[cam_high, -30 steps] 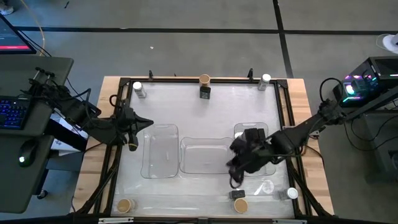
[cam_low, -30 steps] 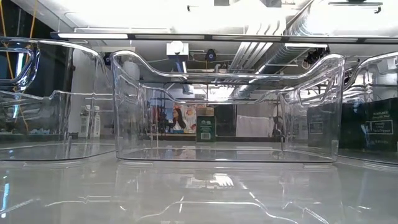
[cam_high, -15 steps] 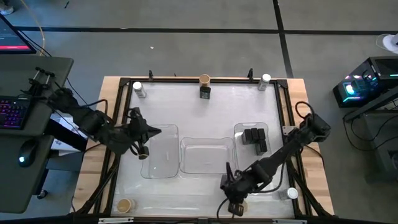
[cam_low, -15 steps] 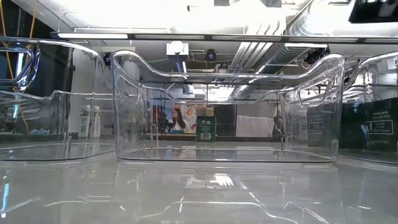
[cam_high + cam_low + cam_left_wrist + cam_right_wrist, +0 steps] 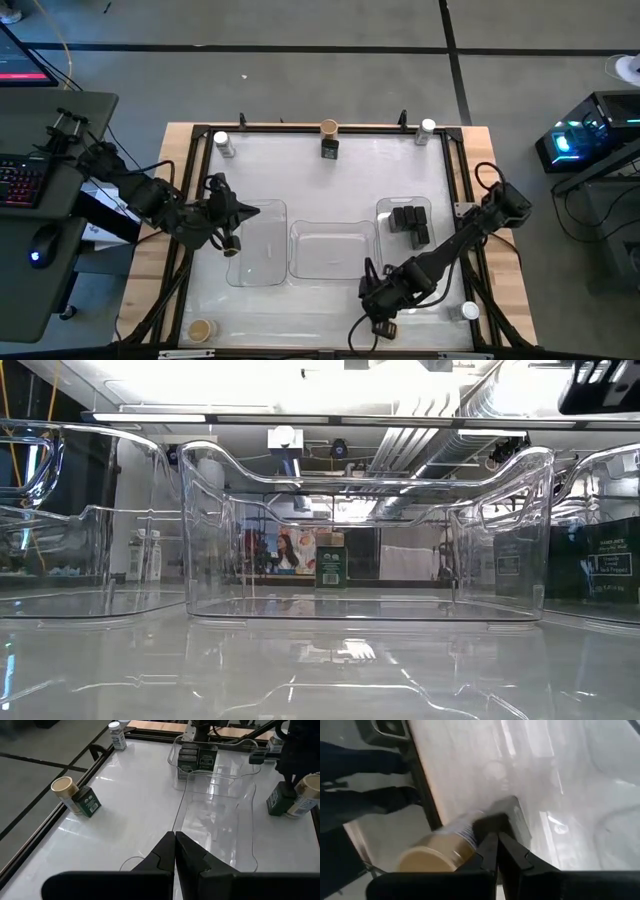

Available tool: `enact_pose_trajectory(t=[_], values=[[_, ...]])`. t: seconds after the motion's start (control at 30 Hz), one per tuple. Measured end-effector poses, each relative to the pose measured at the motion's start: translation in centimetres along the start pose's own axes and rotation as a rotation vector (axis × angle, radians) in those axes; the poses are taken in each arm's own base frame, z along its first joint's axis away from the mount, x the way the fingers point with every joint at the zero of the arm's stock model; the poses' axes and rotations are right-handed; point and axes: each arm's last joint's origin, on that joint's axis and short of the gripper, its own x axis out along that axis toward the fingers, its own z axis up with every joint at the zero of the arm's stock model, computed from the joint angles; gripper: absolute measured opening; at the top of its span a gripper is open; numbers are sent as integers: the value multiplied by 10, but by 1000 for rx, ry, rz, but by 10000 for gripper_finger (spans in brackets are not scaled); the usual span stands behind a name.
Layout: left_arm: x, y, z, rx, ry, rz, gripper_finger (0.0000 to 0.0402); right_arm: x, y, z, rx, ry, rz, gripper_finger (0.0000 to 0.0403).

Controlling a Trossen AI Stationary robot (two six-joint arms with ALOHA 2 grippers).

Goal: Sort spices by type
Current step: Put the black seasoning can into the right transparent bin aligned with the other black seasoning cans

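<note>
Only the right wrist view shows a tan-topped jar [image 5: 431, 854] at the clenched, empty right gripper [image 5: 496, 851]. In the high view, lower centre, the arm hides it. The left gripper [image 5: 228, 243], jaws clenched on nothing, hangs centre-left.

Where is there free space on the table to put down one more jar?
The middle tray is bare, and so is the mat between the trays and the far pair: tan-topped jar and black box. It is crowded in the right tray, with its black boxes, and at the near edge under the right gripper.
</note>
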Motion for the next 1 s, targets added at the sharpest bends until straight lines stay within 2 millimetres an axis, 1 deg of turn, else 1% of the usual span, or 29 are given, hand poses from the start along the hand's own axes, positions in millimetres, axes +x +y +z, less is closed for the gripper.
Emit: enact_pose_trajectory(t=[0.37,0.6,1.0], values=[[0,0,0,-1,-1,0,0,0,0,-1,-59,22,3,0],[0,0,0,0,-1,0,0,14,0,0,-83,77,3,0],[0,0,0,1,-1,0,0,16,-2,1,-54,21,-61,0]])
